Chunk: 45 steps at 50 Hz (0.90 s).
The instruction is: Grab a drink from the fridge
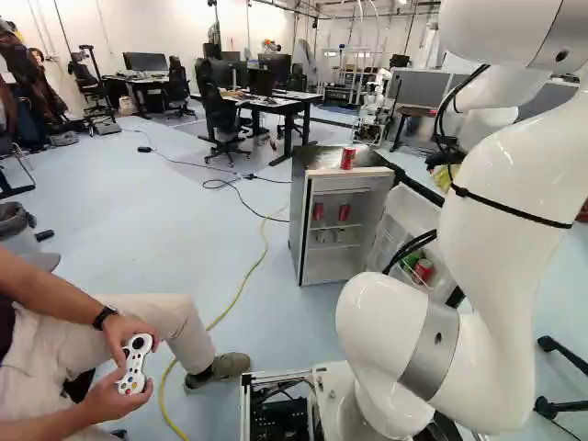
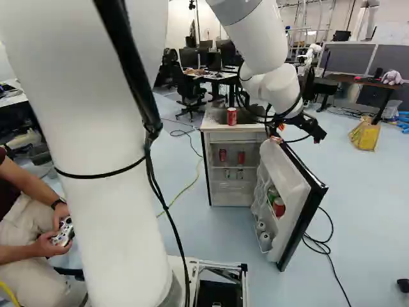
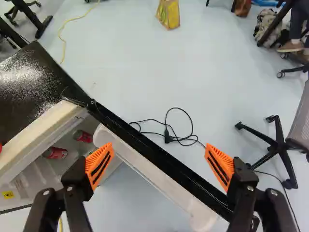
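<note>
Fridge (image 2: 214, 128): one, small, white front, dark top; door (image 2: 281, 171) swung wide open on its right side, racks facing the cabinet.

Pincer (image 2: 298, 126): one, black, two fingers with orange pads (image 3: 99, 164); spread wide apart, holding nothing. Placed to the right of the fridge's top, over the open door, whose dark upper edge runs across the gap between the fingers in the wrist view. Contact with the door: cannot be told.

Drinks, by place:
– Red can (image 2: 232, 116), one, upright on top of the fridge, near its front edge.
– Red cans (image 2: 222, 155), two, side by side on an upper shelf inside the fridge.
– Silver cans (image 2: 239, 174), two, side by side on the shelf below, inside the fridge.
– Green item (image 2: 272, 193), one, in the fridge's door rack, partly hidden; type uncertain.
– Red door can (image 2: 278, 207), one, just beside the green item.
– Pale cans or bottles (image 2: 264, 239), two, in the fridge's lowest door rack.

Surroundings:
– Black cable (image 3: 178, 137), looped on the floor, right of the fridge, beyond the door.
– Yellow bag (image 2: 364, 135), on the floor, well to the right of the fridge.
– Office chair (image 2: 190, 93), black, behind the fridge and to its left.
</note>
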### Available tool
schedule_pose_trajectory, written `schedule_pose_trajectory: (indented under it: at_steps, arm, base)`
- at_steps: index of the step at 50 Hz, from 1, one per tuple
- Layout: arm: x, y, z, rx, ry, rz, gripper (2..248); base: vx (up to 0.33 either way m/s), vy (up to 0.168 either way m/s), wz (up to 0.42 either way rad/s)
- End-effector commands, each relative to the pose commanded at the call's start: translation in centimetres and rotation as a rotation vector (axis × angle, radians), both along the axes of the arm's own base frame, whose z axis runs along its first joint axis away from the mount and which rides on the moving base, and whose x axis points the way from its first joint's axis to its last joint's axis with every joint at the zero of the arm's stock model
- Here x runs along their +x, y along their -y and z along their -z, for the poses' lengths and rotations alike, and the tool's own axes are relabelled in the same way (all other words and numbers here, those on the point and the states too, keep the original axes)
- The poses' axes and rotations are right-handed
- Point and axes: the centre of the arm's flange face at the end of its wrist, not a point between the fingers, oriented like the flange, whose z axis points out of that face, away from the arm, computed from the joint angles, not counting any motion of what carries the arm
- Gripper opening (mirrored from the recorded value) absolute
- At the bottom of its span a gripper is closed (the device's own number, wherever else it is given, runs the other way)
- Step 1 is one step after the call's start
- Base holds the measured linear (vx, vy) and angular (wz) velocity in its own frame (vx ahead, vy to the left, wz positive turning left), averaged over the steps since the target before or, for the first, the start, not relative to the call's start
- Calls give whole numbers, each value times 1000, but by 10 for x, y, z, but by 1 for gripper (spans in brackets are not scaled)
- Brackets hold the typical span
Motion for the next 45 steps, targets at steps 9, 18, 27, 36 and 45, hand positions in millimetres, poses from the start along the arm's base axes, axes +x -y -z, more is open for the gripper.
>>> schedule_pose_trajectory:
  at_steps: [9,18,27,36,45]
  arm:
    - [-5,10,-7,48,-14,36,247]
    - [-10,20,-14,105,-26,74,247]
    - [-15,29,-21,161,-34,108,247]
    - [-19,38,-29,211,-39,135,247]
    - [-21,49,-30,262,-50,159,247]
  base:
    - [0,0,0]
    - [0,0,0]
    - [0,0,0]
    - [0,0,0]
    - [0,0,0]
